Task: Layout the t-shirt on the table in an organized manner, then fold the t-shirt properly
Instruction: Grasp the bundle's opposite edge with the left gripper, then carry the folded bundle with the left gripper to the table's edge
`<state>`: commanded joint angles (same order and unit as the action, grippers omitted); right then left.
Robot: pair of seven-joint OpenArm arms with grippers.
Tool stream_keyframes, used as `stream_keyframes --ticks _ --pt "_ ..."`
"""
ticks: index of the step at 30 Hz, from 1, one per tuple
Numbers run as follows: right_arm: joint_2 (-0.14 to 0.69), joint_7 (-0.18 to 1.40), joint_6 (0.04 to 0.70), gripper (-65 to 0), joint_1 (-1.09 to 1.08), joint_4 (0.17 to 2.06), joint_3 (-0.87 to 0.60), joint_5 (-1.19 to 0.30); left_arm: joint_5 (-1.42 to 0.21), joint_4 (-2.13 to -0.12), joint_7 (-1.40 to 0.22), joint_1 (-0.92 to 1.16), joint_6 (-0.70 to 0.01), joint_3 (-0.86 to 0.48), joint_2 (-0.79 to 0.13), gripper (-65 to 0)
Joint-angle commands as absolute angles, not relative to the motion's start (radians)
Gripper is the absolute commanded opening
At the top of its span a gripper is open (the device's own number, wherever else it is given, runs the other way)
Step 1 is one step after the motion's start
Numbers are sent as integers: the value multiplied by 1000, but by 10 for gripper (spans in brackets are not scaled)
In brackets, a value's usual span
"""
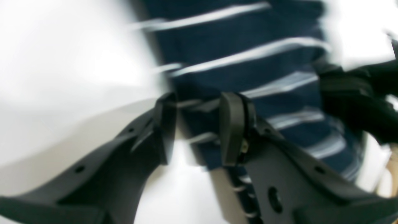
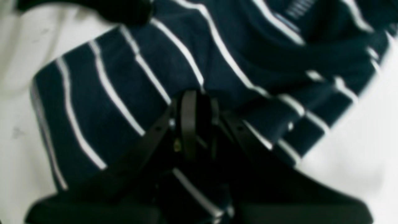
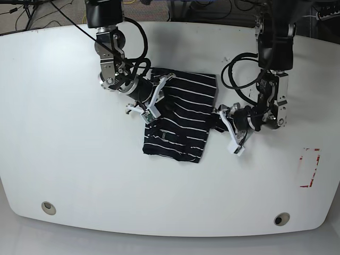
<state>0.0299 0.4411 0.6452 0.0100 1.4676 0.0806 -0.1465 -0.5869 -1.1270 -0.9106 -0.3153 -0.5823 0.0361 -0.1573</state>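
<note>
The navy t-shirt (image 3: 180, 118) with thin white stripes lies bunched in a rough rectangle at the middle of the white table (image 3: 64, 133). My right gripper (image 3: 155, 102) is at the shirt's left edge. Up close, this gripper (image 2: 201, 121) has its fingers pressed together on a pinch of the t-shirt (image 2: 124, 93). At the shirt's right edge is my left gripper (image 3: 219, 121). The blurred left wrist view shows that gripper (image 1: 197, 127) open, its fingers a gap apart with the edge of the striped t-shirt (image 1: 242, 71) between them.
Two round metal grommets (image 3: 48, 207) (image 3: 281, 218) sit near the table's front edge. A red-and-white tape rectangle (image 3: 309, 167) is at the right. Cables hang from both arms above the shirt. A dark blurred part (image 1: 357, 102) shows at the right in the left wrist view.
</note>
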Motion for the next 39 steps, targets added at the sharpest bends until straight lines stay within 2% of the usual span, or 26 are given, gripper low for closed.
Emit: stream_keyframes --ticks 6,14,17,21,27,31,33,35,39 --pt "41 444 645 -596 -12 1494 73 -147 -674 -1181 -928 -311 -582 38 -191 -432" --pt "160 555 645 -596 -35 1632 54 -148 -748 -1372 -954 -298 -568 36 -203 -433" --pt "182 570 645 -596 -35 1669 -7 -148 -699 -1466 -912 -268 -503 45 -194 -431" --pt "186 572 650 -595 -36 1678 -110 -148 -627 -1527 -842 -257 -421 101 -125 -429" --pt "186 572 651 -595 -38 1676 -222 -148 -414 -1550 -685 -252 -323 251 -50 -429" --pt "208 572 650 -595 -36 1676 -234 -148 -185 -1515 -555 -216 -182 375 22 -426" --pt "211 572 650 -595 -36 1675 -234 -148 -117 -1495 -522 -205 -140 406 48 -426" --pt "213 572 650 -595 -35 1675 -236 -148 -71 -1471 -504 -197 -108 424 70 -421" --pt "214 572 647 -595 -35 1675 -237 -148 -35 -1360 -481 -180 -35 418 110 -357"
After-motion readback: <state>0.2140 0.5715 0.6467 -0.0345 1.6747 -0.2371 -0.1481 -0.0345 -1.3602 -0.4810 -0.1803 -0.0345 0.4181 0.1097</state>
